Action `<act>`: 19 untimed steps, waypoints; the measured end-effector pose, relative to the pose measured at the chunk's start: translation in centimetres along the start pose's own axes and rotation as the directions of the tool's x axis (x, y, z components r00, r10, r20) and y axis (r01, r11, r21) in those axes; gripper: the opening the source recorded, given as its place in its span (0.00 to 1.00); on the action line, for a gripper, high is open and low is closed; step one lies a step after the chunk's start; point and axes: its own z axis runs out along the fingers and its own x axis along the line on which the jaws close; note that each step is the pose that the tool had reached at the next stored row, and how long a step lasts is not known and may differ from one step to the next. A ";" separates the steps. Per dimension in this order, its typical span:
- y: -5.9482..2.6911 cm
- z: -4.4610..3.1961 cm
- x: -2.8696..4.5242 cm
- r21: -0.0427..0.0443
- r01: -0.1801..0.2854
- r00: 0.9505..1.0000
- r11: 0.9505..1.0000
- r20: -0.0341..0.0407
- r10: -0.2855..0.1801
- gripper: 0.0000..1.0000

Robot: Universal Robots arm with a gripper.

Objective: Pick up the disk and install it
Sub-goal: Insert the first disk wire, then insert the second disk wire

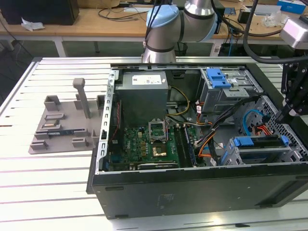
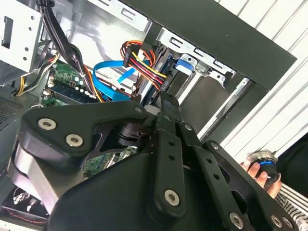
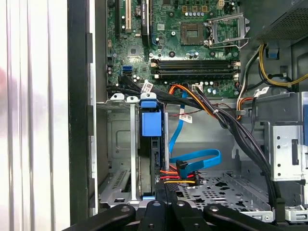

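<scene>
Surface: a slatted white metal surface [image 1: 53,192] is being seen across the lower left of the exterior view, with a wooden workbench [image 1: 96,21] along the top edge.
Case: an open black computer case [image 1: 192,185] is being shown lying on the surface, filling the centre and right of the exterior view; its green motherboard [image 1: 144,147] is being exposed at centre.
Fixture: a grey plastic fixture [image 1: 60,122] is being seen at the left, just beside the case.
Disk: the disk [image 1: 260,142], in its blue carrier, is being shown seated in the drive cage at the lower right of the exterior view; in the first wrist view its blue tab [image 3: 150,122] is being seen at centre, standing on edge in the cage.
Tool: the tool [image 1: 280,114] is being seen at the right edge of the exterior view, just above the disk's far end; whether it is open or closed cannot be told.
Cables: blue data cable [image 3: 199,159] and red-orange power wires [image 3: 173,175] are being shown beside the disk.
</scene>
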 end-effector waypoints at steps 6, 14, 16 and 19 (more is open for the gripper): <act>0.00 -0.01 0.00 0.000 0.000 1.000 1.000 0.000 0.000 0.17; 1.32 0.25 -1.48 0.000 0.005 1.000 1.000 0.000 -0.005 0.36; 1.50 0.49 -1.47 0.000 0.010 1.000 1.000 0.000 -0.010 0.36; 1.73 1.08 -1.47 0.000 0.019 1.000 1.000 -0.001 -0.019 0.36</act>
